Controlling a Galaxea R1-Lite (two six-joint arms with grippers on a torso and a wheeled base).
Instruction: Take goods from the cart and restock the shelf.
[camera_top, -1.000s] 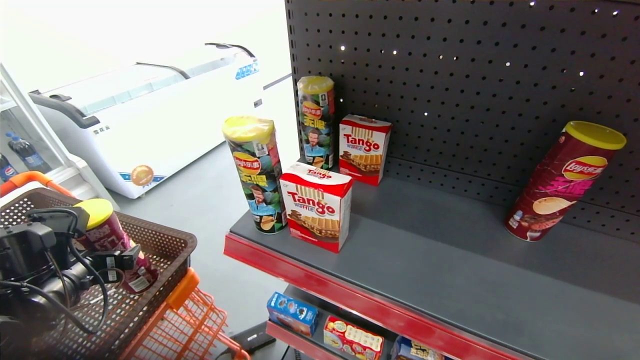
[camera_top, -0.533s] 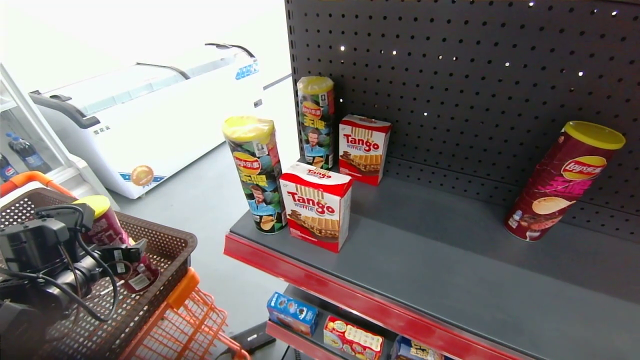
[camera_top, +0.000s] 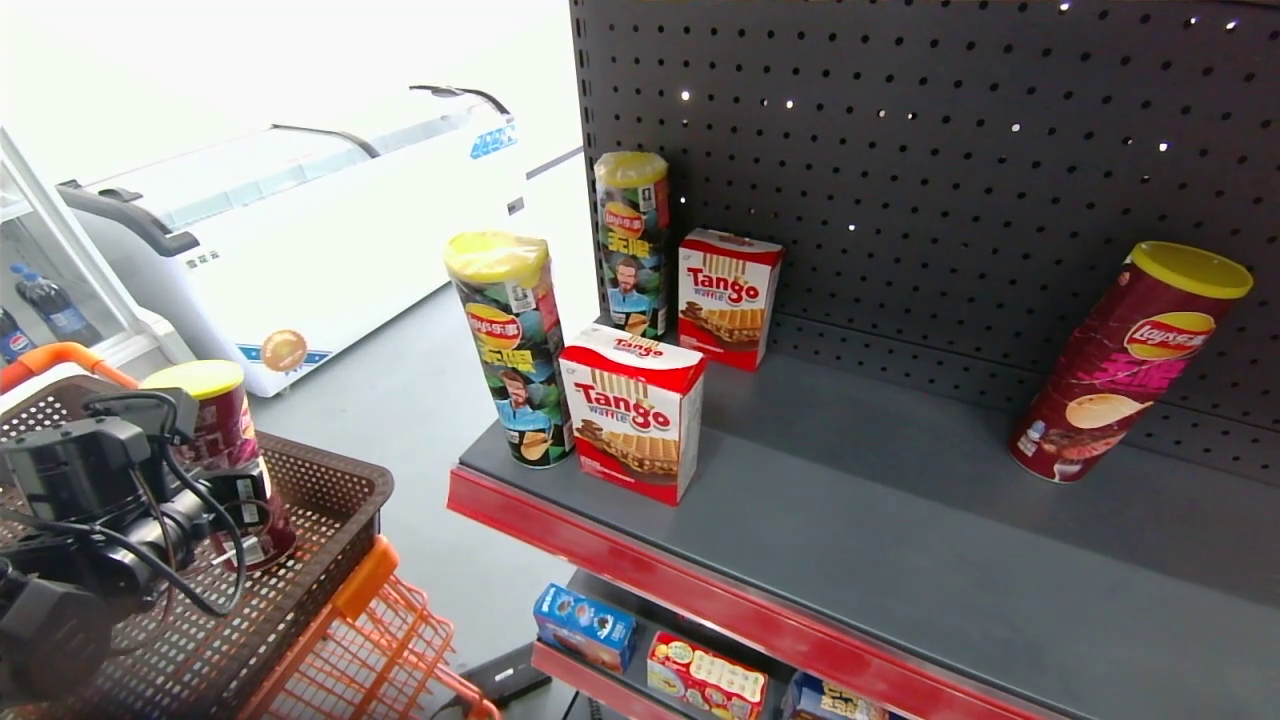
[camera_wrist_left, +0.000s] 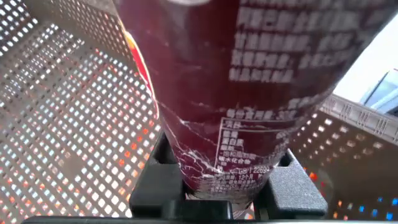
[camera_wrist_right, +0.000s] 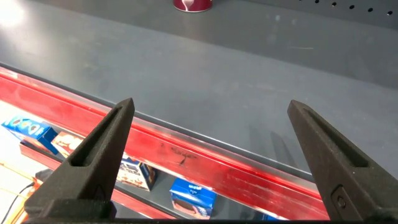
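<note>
**Head view.** You are holding one maroon chip can in the left jaws, which are clamping its lower body. The can is standing upright inside the brown basket on the orange cart, with its yellow lid rising above the rim. Whether its base is resting on the basket floor cannot be told. Already standing at the left end of the shelf are a front green can, a rear green can, a front wafer box and a rear wafer box. A matching shelf can is leaning against the pegboard at the right end. A bare stretch is lying between the two groups.

**Left wrist view.** The maroon chip can is sitting between the fingers, which are pressing on both its sides. The basket mesh is showing behind it.

**Right wrist view.** The right jaws are standing wide apart and holding nothing. They are hanging over the shelf near its red front edge. The shelf can's base is showing well beyond them, and the lower-shelf boxes are lying beneath.

**Status.** By these views you are only beginning this item: the grasp is looking secure, but the lift out of the basket, the carry across and the set-down are all outstanding. The bare stretch beside the matching can is looking like the likeliest slot.
</note>
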